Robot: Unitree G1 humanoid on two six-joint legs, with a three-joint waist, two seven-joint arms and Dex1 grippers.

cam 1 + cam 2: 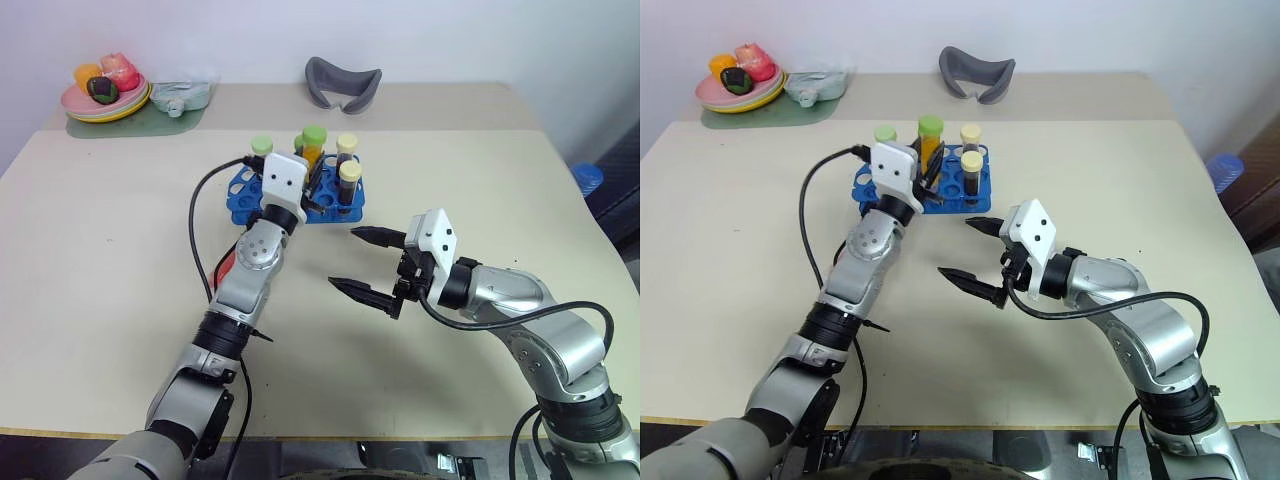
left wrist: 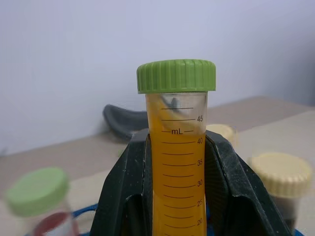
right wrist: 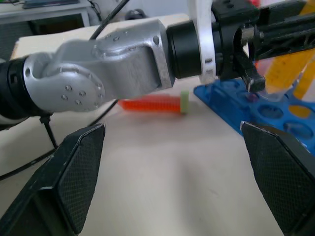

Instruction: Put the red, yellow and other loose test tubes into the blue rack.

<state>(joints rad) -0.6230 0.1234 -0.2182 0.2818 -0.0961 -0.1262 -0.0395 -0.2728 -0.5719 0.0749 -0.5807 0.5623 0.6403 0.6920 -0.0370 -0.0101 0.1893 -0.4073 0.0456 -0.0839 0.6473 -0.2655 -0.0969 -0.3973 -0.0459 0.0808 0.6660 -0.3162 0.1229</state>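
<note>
Worktop (image 1: pixel 100 300) — broad bare beige surface at 6 and 9 o'clock of the blue rack (image 1: pixel 243 196).

Left gripper (image 2: pixel 178 196) — jaws clamped on the yellow-orange tube (image 2: pixel 177 162), green-capped, upright over the rack.

Right gripper (image 1: pixel 365 262) — jaws wide apart, holding nothing, near the rack's 5 o'clock.

Red-orange tube (image 3: pixel 153 103) — lying flat just beside the rack.

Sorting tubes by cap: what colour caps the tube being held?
Green cap, clearest in left wrist view.

silver jointed arms with black cables, white wrist housings, and black two-fingered end effectors.
</note>
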